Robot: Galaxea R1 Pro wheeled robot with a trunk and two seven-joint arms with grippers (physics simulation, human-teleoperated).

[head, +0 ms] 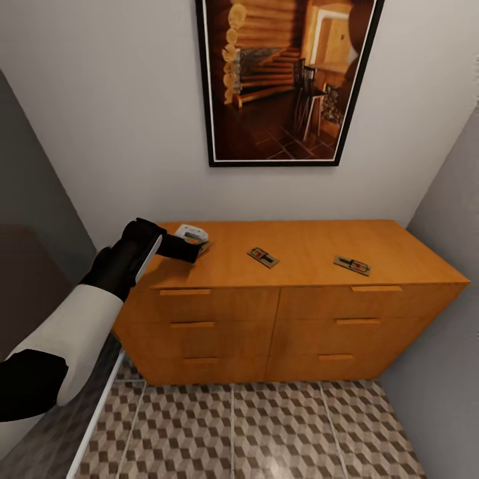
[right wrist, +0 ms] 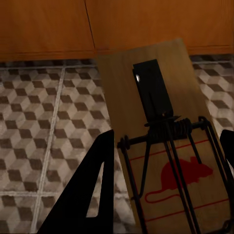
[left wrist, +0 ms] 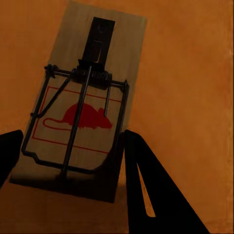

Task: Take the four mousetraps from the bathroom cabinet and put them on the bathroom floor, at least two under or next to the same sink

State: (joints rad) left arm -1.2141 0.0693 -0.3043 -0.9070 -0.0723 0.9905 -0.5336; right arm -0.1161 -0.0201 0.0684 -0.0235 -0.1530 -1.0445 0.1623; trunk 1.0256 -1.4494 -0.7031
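Pale walls and a framed picture of a log interior (head: 287,80) stand behind the low orange-brown wooden cabinet (head: 299,313), with cube-patterned brown-and-beige floor tiles (head: 266,432) in front of it.

I have my left gripper (head: 197,249) reaching over the cabinet top's left end. In the left wrist view its dark fingers (left wrist: 156,180) are closed on the edges of a small flat tan wooden mousetrap (left wrist: 92,97) held above the orange top. Two more tan traps lie further right on the same top: one near the middle (head: 263,257), one towards the right end (head: 352,265), well apart.

My right gripper (right wrist: 165,185) looks closed on a fourth mousetrap (right wrist: 161,122), held above the tiles just in front of the drawer fronts; one finger is at the frame edge, so I judge the pinch rather than see it plainly.

Each trap is a thin board with a dark wire bar, a coiled spring, a black tab and a red mouse outline. I expect them to be light, stiff and apt to slide on the smooth top. I would pinch across the long wooden edges, clear of the wire.
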